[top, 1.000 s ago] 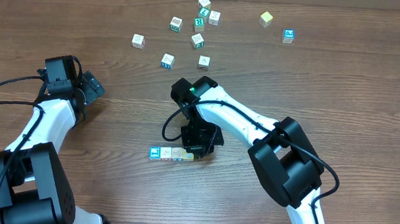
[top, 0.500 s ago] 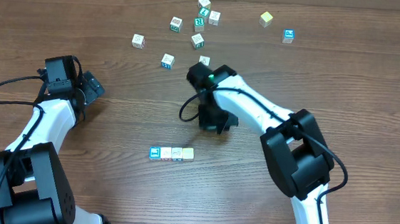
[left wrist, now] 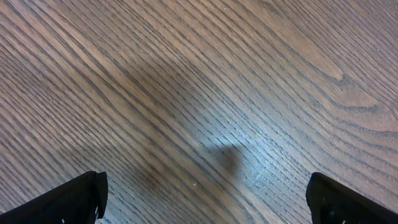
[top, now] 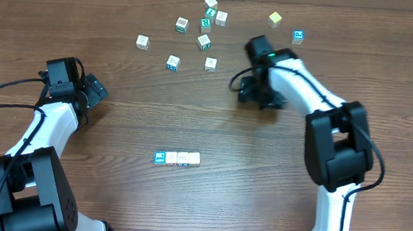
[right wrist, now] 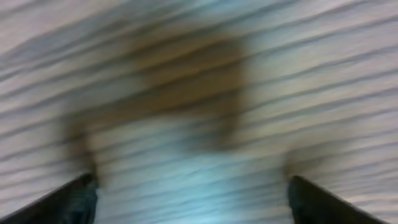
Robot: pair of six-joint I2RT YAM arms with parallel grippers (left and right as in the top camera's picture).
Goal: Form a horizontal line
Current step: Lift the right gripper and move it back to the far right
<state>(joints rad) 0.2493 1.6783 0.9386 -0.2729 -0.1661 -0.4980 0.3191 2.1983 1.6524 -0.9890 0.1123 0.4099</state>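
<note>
Four small cubes lie side by side in a horizontal line (top: 177,157) near the table's front middle. A blue-framed cube (top: 160,157) is its left end and a pale yellow cube (top: 194,158) its right end. My right gripper (top: 256,96) hovers far up and right of the line, apart from it. In the blurred right wrist view the right gripper (right wrist: 193,199) is open over bare wood, with nothing between its fingers. My left gripper (top: 94,90) rests at the left. In its wrist view the left gripper (left wrist: 205,196) is open and empty above the tabletop.
Several loose cubes are scattered along the far side: a white one (top: 143,42), a blue-sided one (top: 173,63), green-faced ones (top: 182,26) (top: 210,12), one (top: 210,63) just left of my right gripper, a yellow one (top: 274,19) and a blue one (top: 297,36).
My right gripper opened, leaving the pale yellow cube at the line's right end, and swung up and right towards the far cubes. The left arm has not moved.
</note>
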